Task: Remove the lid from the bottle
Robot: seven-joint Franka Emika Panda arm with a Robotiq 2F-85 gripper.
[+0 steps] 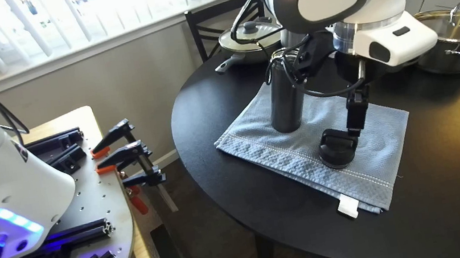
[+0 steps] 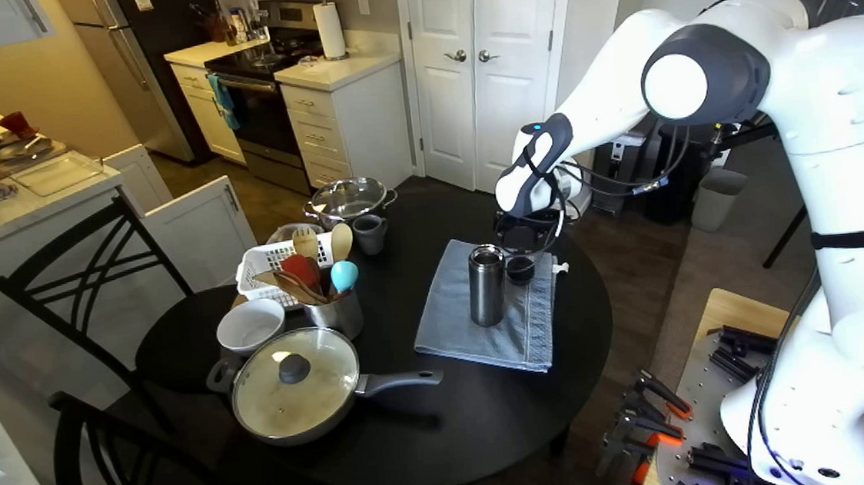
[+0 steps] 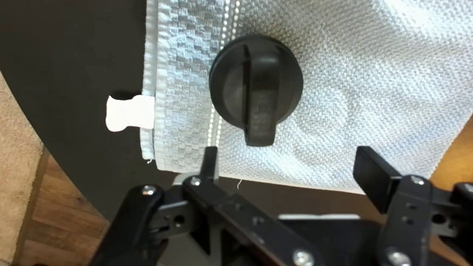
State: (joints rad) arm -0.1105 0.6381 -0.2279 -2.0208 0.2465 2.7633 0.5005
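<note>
The black loop-handled flask lid (image 3: pixel 258 85) lies on a folded blue-grey towel (image 1: pixel 256 125), off the dark grey metal flask (image 1: pixel 285 101). That flask stands upright, uncapped, on the same towel, near the lid but not touching it. The tool (image 3: pixel 287 157) is wide, its 2 fingers (image 3: pixel 373 177) well spread; in the wrist view the lid sits just beyond their gap. In both exterior views a glass-lidded frying pan (image 2: pixel 297 392) and a glass-lidded cooking pot (image 1: pixel 449 56) share the round black surface (image 2: pixel 448 442).

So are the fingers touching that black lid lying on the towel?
Apart. The wrist view shows the whole lid, with bare towel visible between it and each of the spread fingers.
</note>
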